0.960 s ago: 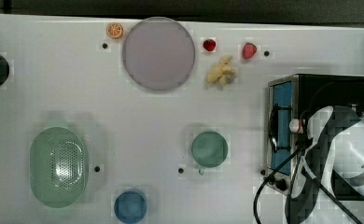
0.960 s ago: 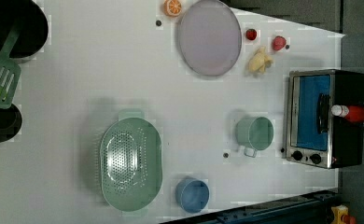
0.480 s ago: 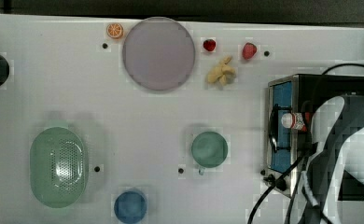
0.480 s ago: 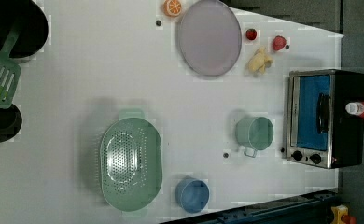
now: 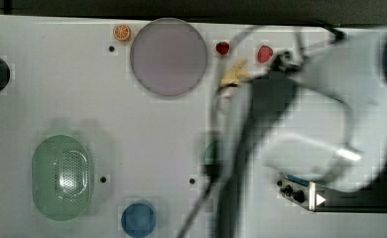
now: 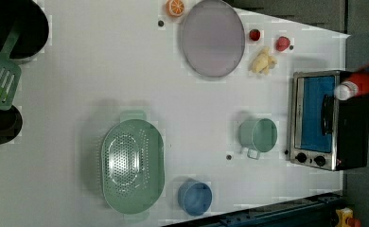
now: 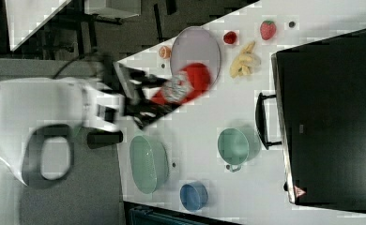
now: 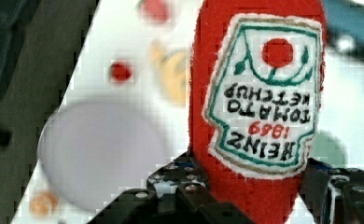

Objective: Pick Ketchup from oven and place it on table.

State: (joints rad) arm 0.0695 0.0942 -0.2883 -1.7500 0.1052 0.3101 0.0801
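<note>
The Ketchup (image 8: 259,102), a red bottle with a white-and-red label, is held near its cap by my gripper (image 8: 259,198), which is shut on it. In the right view the gripper (image 7: 160,96) holds the Ketchup (image 7: 190,82) in the air, in front of the plate and clear of the oven (image 7: 326,117). The left view shows the Ketchup (image 6: 360,84) with its base over the upper corner of the oven (image 6: 329,120), whose door is closed. My blurred arm (image 5: 300,114) covers much of the oven (image 5: 350,201) in the top view. The white table (image 6: 102,71) lies below.
A grey-lilac plate (image 6: 212,37), two strawberries (image 6: 282,43), a yellow banana bunch (image 6: 263,61) and an orange slice (image 6: 175,7) sit at the left view's top. A green cup (image 6: 258,135) stands by the oven door. There is also a green colander (image 6: 133,165), a blue bowl (image 6: 194,197) and a green spatula (image 6: 0,80).
The arm has swung away from the oven's top and now sweeps, blurred, across the top view's middle right. The bottle has moved with it toward the left view's top.
</note>
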